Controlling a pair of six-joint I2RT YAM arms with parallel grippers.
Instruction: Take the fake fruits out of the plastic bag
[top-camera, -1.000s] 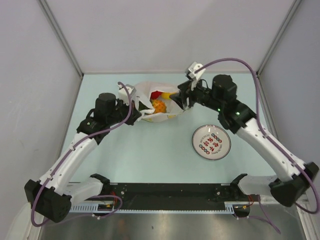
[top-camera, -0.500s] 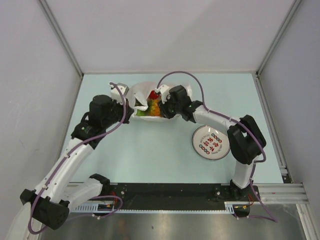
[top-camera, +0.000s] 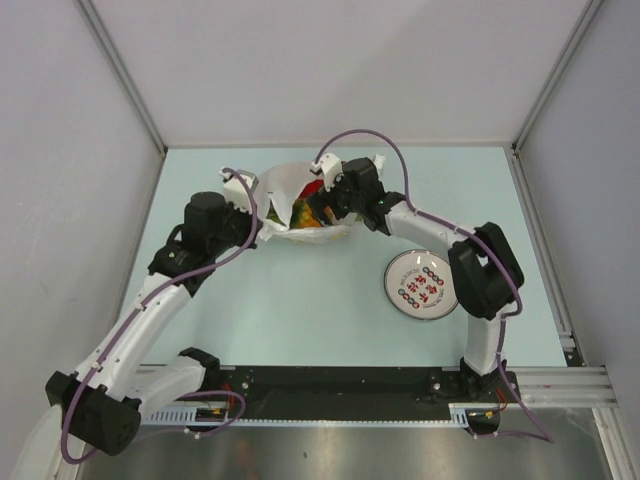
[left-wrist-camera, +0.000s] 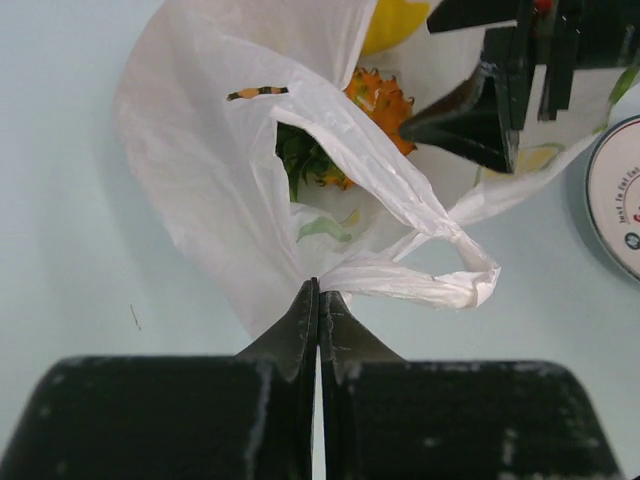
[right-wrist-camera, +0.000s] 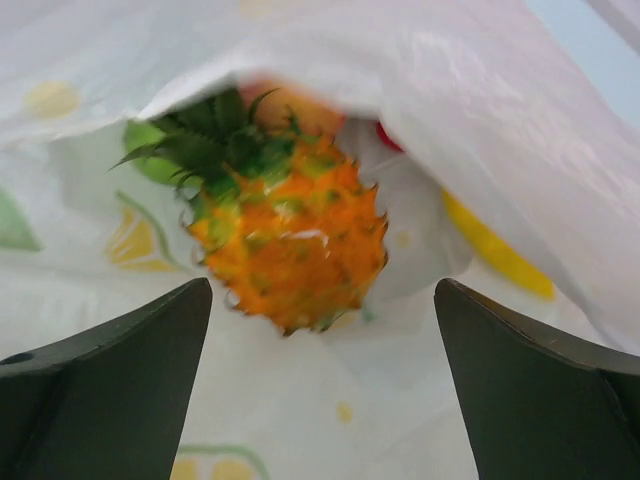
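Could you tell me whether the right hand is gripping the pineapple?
No, the right hand stands wide open, its fingers clear of the pineapple ahead in the bag.

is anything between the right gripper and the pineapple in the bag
Nothing visible does: the open right gripper faces the pineapple directly, inside the bag. Only a fold of the bag hangs over its green crown from above.

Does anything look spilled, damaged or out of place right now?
Nothing stands out. The plastic bag is bunched where the shut left tool pinches its edge; the pineapple lies inside it, ahead of the open right tool.
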